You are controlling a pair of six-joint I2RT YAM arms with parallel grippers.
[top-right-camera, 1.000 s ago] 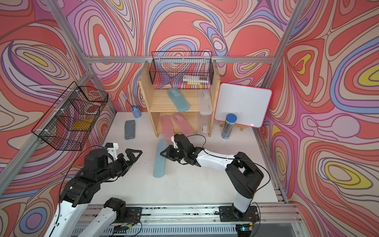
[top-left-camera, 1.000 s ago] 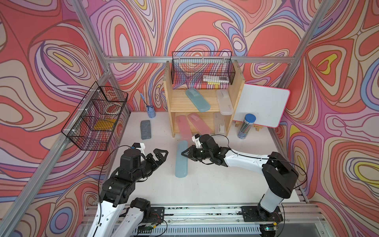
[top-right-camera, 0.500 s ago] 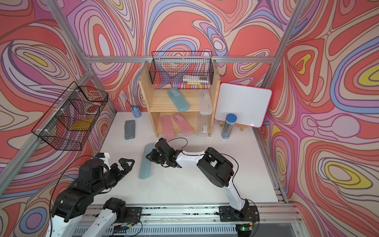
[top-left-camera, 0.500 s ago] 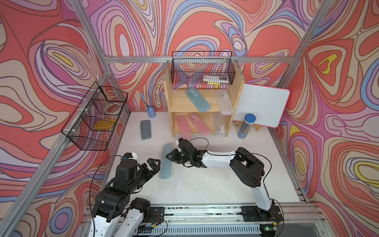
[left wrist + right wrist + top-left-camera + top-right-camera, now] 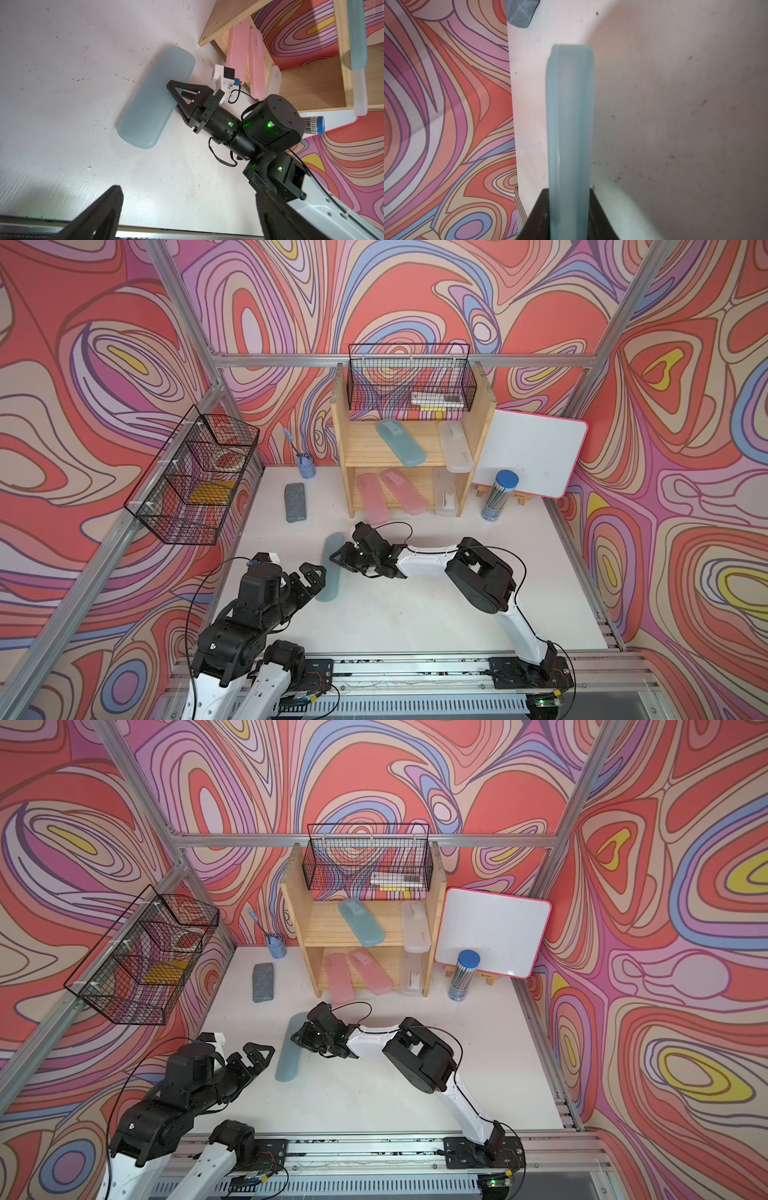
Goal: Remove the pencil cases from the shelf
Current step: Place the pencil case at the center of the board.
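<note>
R tool point(image 5: 337, 559) grips teal case point(image 5: 332, 581) on table point(image 5: 415, 614).

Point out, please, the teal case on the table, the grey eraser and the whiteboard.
teal case point(image 5: 329, 584): in a top view, its near half.
grey eraser point(image 5: 295, 502): in a top view, centre of its top.
whiteboard point(image 5: 536, 456): in a top view, centre of its white face.

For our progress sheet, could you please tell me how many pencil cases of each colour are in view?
Teal cases: 2 (one on the shelf, one on the table)
Pink cases: 2 (both on the shelf)
Frosted clear cases: 2 (both on the shelf)
Total: 6
</note>
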